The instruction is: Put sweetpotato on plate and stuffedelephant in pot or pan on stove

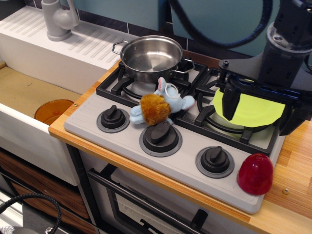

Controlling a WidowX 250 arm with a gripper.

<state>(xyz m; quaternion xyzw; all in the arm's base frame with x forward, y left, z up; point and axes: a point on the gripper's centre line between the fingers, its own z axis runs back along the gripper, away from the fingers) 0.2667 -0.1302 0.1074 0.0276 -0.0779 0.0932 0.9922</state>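
While the arm hangs at the upper right of the frame, its gripper (253, 109) hovers over the yellow-green plate (256, 109), which lies on the right burner of the stove (92, 114). One dark finger (229, 100) points down at the plate's left edge and a second shows at the far right, so the jaws stand wide apart and hold nothing. At the lower right, the sweetpotato (255, 174) sits on the stove's front corner, just beside the wooden desk (292, 165) and well apart from the jaws. At frame centre, the stuffedelephant (161, 107) lies on the grate edge above the middle knob (160, 134), touching the front of the steel pot (151, 57) or nearly so. An orange disc (53, 111) rests in the sink at left.

Risks, as judged: the glossy, egg-shaped sweetpotato may squirt from the closing jaws and roll off the corner; a low descent may shove the plate; the plush may snag a pot handle.
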